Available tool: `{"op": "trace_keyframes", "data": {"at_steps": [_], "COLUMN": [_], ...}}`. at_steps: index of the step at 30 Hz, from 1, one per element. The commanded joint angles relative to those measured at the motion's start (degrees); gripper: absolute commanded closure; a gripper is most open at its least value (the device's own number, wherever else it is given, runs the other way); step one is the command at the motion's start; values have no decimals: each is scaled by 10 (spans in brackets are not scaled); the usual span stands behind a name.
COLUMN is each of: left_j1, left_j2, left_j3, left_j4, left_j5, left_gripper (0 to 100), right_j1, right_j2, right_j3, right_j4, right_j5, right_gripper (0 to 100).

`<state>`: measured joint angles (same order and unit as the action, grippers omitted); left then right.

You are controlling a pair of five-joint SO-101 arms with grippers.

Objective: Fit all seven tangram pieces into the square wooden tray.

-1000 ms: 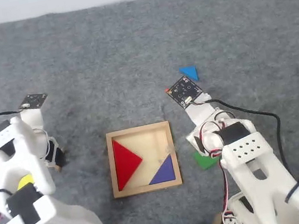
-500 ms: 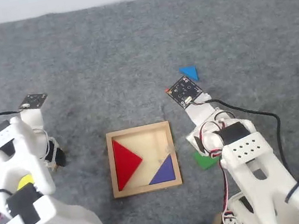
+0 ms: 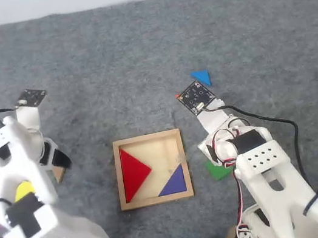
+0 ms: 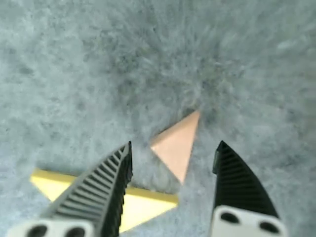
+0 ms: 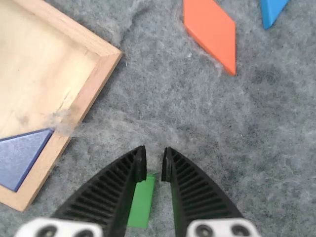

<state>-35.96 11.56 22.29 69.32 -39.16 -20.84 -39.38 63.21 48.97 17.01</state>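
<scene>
The left gripper (image 4: pixel 174 148) is hanging over the grey felt with its fingers wide apart, straddling the peach triangle (image 4: pixel 177 144), so the step in hand is judged to be picking up that piece. The yellow piece (image 4: pixel 140 202) is lying just beside it, partly under one finger. For a clean pickup, the operator should be lowering the gripper straight down while keeping the triangle centred in the gap. The fingertips should be pressing lightly into the felt so that they catch the thin edges. Because a triangle has no parallel sides, it is likely to pivot or slip out; closing slowly, one finger on a flat edge and the other near the opposite corner, should be reducing that risk. The finger nearest the yellow piece should be staying off it. The square wooden tray (image 3: pixel 146 138) is sitting between the arms, holding a red triangle (image 3: pixel 132 171) and a blue-violet triangle (image 3: pixel 174 181). The right gripper (image 5: pixel 153 153) is resting over the green piece (image 5: pixel 140 202), its fingers nearly together and gripping nothing.
</scene>
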Motion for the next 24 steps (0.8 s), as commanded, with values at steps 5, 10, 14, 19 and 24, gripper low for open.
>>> {"op": "trace_keyframes", "data": {"at_steps": [5, 10, 14, 19, 24], "left_j1": [1, 5, 5, 5, 5], "left_j2": [83, 83, 83, 83, 83], "left_j3": [-39, -39, -39, -40, -40], "left_j4": [-18, -18, -16, -15, -15], "left_j5": [-3, -4, -6, -6, -7], "left_gripper": [739, 803, 818, 820, 858], "right_j1": [11, 11, 11, 11, 11], "right_j2": [-26, -26, -26, -26, -26], "right_j3": [-7, -7, -7, -7, -7], "right_j4": [-7, -7, -8, -8, -8], "right_j5": [-1, -1, -1, -1, -1], "right_gripper": [923, 923, 923, 923, 923]}}
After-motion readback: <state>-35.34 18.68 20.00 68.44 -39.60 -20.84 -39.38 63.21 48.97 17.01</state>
